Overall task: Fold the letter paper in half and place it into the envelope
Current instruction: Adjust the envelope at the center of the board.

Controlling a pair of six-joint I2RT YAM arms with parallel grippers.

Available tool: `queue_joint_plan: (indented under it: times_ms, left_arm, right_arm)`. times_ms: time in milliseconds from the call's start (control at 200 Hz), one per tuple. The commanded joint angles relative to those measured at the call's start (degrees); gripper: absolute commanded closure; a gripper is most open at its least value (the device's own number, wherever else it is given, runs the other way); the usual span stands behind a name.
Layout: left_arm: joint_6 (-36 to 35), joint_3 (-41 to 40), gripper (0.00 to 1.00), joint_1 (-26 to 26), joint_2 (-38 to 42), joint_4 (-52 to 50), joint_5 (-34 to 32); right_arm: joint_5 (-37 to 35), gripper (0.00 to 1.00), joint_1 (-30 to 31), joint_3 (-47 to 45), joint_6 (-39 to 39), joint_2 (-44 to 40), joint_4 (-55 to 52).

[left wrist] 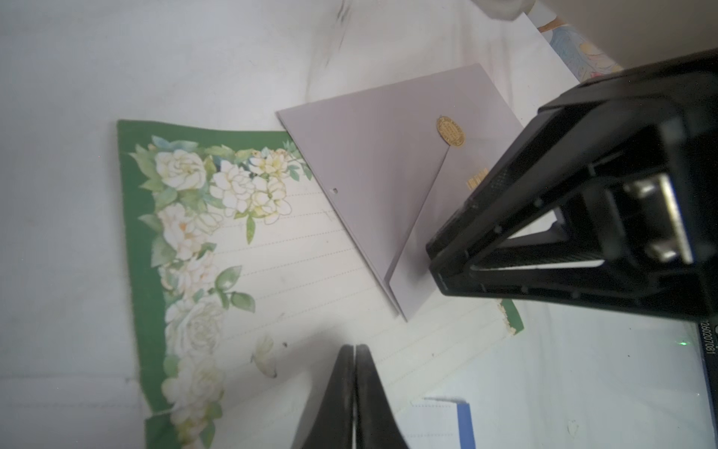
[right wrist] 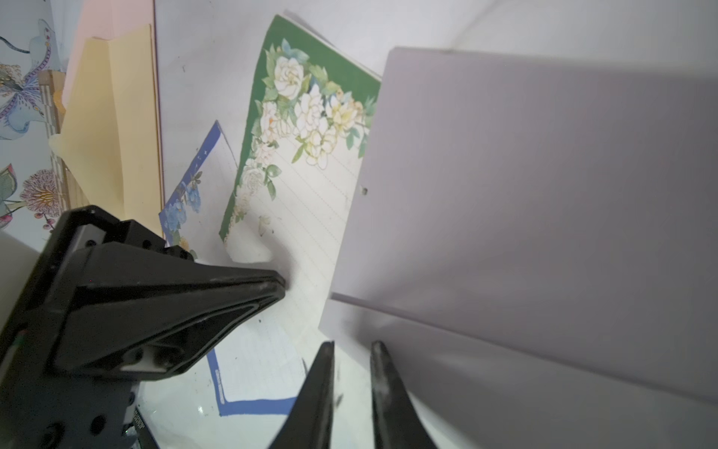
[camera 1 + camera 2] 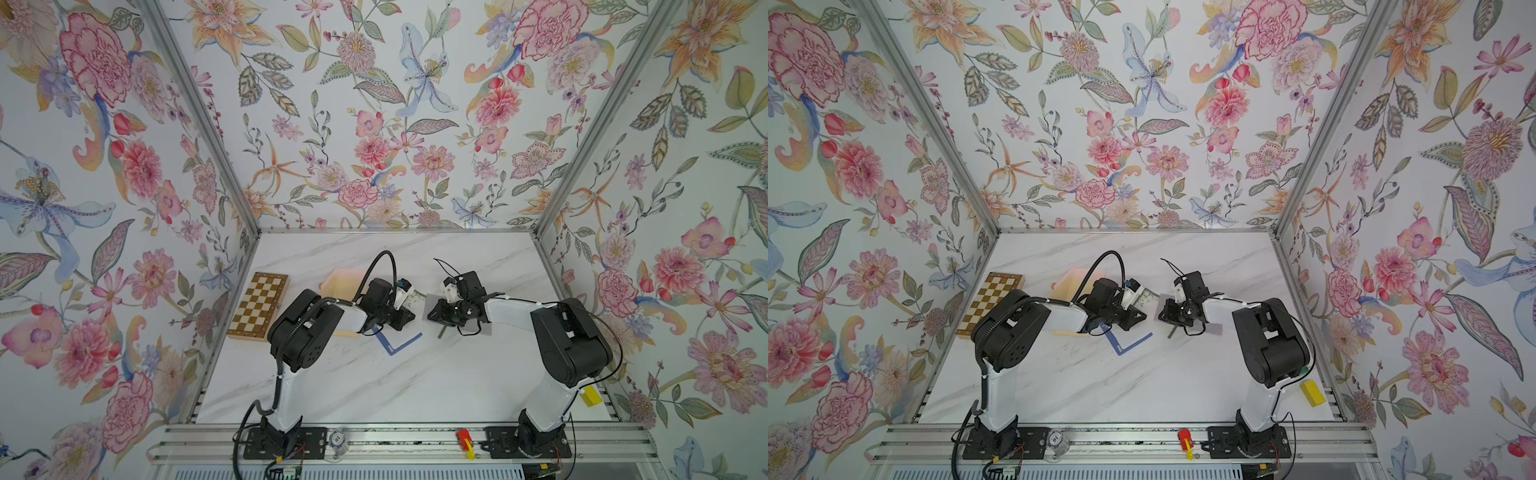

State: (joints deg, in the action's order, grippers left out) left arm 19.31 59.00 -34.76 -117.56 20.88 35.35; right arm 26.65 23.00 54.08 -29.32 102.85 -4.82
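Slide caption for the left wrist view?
Shut left tool over green-bordered floral letter paper lying partly under a lilac, gold-sealed envelope, right tool at the envelope.

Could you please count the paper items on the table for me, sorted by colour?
Green-bordered letter paper: 1
Blue-bordered letter paper: 1
Lilac envelope: 1
Yellow envelope: 1
Pink sheet: 1
Total: 5
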Motion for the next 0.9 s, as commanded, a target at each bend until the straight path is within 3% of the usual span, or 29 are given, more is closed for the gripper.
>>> queue_joint_plan:
  times_ms: [0,405,671,896]
  left_arm:
    - [-1.1,-0.6,0.92,0.5,-2.3,-7.1,-1.1]
    - [-1.6,-0.1,0.92,0.4,-2.7,-7.5,-0.9]
    - [-2.5,-1.4,0.92,0.5,-2.6,-6.9,-0.8]
    - [-3.3,-2.6,0.92,0.4,-3.2,-6.2,-1.5]
  right_arm:
    - [0.8,0.79,1.4,0.1,1.1,-1.3,-0.8]
    - [0.3,0.79,3.4,-6.3,-3.0,-1.9,3.4]
    - [-5.3,0.77,0.9,-2.4,-5.0,0.7,3.1]
    - [-5.6,0.76,-2.9,6.1,-5.0,7.3,1.5]
